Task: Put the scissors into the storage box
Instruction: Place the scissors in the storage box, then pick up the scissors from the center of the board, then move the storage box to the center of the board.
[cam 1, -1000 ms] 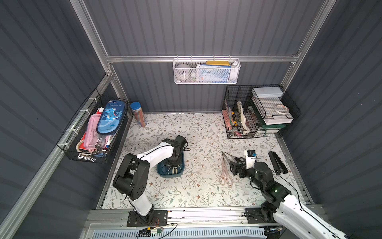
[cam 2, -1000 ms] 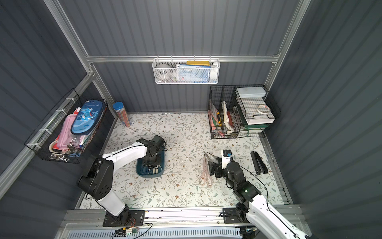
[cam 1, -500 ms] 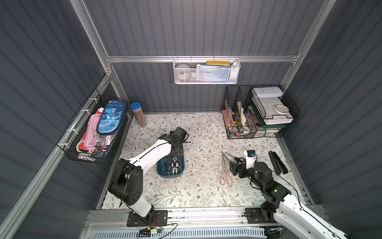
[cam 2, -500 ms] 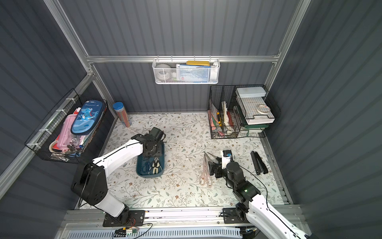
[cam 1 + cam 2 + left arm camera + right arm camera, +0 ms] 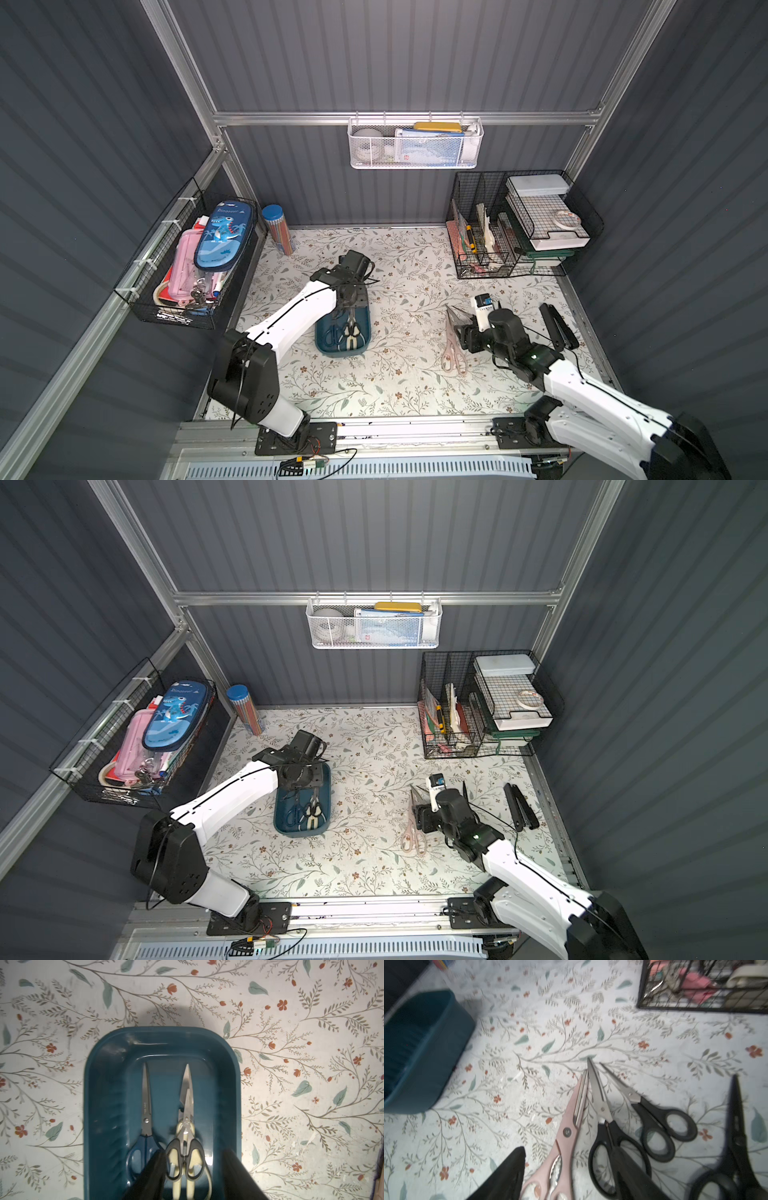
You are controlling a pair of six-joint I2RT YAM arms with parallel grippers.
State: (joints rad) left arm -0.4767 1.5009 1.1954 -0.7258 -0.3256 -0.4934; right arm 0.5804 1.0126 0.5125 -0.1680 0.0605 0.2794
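Teal box (image 5: 99,1084) is holding three scissors (image 5: 186,1126), handles cut off. Left gripper (image 5: 194,1152) is hanging spread above; right gripper (image 5: 569,1151) is sitting spread around pink shears (image 5: 566,1132).

Beyond the left claw (image 5: 349,313) rise dark grey ribbed metal walls (image 5: 415,62) (aluminium-framed); around it spreads a pale floral-printed desk (image 5: 395,374).

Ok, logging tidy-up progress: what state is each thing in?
storage box, upright, holds three pairs
blue-handled scissors, closed, boxed
cream-handled shears, closed, boxed
small black-handled scissors, closed, atop the cream-handled shears
pink shears, closed, on the mat
three black-handled pairs, closed, on the mat
left end effector, open above the box
right end effector, open, straddling the pink shears
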